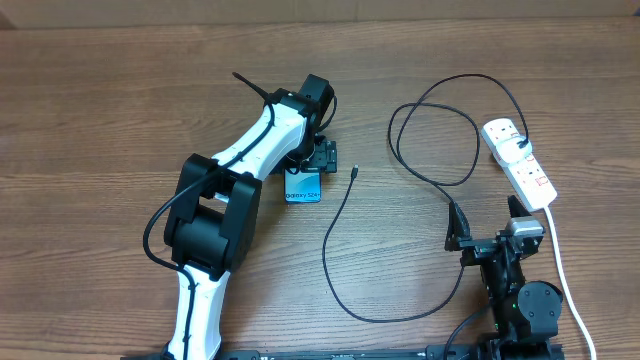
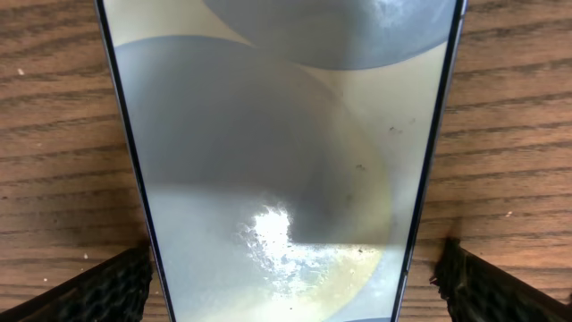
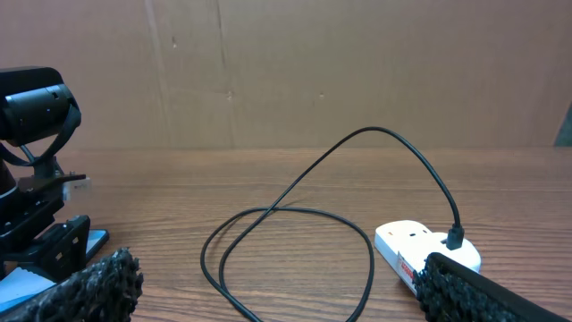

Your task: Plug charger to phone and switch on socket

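In the centre-left of the overhead frame, my left fingers (image 2: 98, 286) are spread wide, one on each side of the phone (image 1: 303, 189), which lies flat on the counter (image 1: 100, 100). The charger (image 1: 338, 215) has its tip just right of the phone, and its cable loops to the socket (image 1: 530, 175) at upper right. At lower right, my right fingers (image 3: 89, 286) gape open and hold nothing.

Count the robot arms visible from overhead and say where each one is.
2. The left arm reaches from the bottom left to the middle of the view, above the phone. The right arm sits low at the bottom right, beside the white cord.
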Robot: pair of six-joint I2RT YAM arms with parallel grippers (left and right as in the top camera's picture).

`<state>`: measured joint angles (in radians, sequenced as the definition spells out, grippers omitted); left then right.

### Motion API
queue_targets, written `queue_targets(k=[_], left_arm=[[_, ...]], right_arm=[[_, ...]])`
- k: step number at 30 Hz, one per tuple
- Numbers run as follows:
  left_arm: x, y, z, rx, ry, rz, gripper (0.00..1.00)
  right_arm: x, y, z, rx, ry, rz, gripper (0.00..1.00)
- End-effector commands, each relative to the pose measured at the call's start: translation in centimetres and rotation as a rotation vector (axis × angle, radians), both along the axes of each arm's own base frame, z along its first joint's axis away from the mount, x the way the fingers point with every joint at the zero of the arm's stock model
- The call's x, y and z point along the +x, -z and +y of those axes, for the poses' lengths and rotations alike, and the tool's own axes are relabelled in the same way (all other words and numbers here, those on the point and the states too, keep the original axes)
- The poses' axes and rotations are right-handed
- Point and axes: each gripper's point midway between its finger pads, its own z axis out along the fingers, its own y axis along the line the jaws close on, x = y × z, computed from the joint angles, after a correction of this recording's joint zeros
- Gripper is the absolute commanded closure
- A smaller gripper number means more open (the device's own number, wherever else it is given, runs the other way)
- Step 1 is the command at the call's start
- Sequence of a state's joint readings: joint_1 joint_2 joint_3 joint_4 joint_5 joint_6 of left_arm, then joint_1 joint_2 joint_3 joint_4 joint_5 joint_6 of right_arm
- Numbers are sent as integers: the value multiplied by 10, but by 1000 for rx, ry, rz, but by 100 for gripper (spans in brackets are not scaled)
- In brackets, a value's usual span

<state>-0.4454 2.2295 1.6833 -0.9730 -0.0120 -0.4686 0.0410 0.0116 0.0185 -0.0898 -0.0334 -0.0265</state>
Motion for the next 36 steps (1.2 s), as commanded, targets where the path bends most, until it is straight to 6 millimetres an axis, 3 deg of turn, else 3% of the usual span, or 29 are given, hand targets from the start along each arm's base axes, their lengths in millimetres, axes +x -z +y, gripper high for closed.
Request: queue_targets(k=[1,9,16,36], left_arm=[[-16,18,5,28,5,60,2],[-15,18,7,37,1,55,9],[-13,18,10,48,-7,52,1],[-12,25,18,58,-19,67,0]], right_arm=[[0,2,0,-5,4,-5,0],[0,2,0,-5,4,-5,0],[0,2,0,-5,4,-5,0],[0,2,0,-5,4,-5,0]])
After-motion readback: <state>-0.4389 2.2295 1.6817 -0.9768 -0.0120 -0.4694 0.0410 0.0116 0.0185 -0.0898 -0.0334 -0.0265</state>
